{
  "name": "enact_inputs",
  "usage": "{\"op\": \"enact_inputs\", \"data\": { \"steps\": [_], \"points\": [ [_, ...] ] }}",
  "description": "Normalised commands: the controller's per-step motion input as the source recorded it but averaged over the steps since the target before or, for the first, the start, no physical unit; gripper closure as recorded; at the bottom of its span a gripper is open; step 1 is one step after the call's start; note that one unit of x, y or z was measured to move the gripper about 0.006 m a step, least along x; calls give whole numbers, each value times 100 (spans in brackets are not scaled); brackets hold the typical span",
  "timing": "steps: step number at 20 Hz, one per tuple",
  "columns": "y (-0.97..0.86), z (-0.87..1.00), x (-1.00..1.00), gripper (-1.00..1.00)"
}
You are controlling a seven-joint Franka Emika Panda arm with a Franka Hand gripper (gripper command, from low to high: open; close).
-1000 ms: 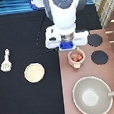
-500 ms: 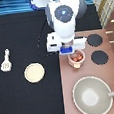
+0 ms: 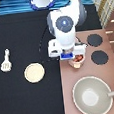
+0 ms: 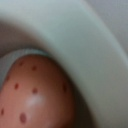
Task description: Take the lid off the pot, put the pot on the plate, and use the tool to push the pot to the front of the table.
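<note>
I am hovering my gripper (image 3: 73,56) right over the pot (image 3: 78,60) on the stove (image 3: 95,74), near its edge beside the table (image 3: 27,101). The pot is looking small, light, rigid and smooth — I would take it by the rim. Plate (image 3: 35,73) and tool (image 3: 6,61) are lying apart. No writing readable.

You find the gripper (image 3: 74,56) directly over the pot (image 3: 77,61), which sits on the stove top (image 3: 90,74) at the exterior view's right, just left of the two burners (image 3: 97,48). The large pan (image 3: 92,95) lies nearer the bottom. On the table (image 3: 27,101), the plate (image 3: 35,73) lies left of the pot, and the tool (image 3: 6,60) farther left.
</note>
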Motion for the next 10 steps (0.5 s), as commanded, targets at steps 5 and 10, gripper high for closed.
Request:
{"op": "enact_inputs", "data": {
  "steps": [5, 10],
  "points": [
    [0, -2, 22, 100],
    [0, 3, 15, 100]
  ]
}}
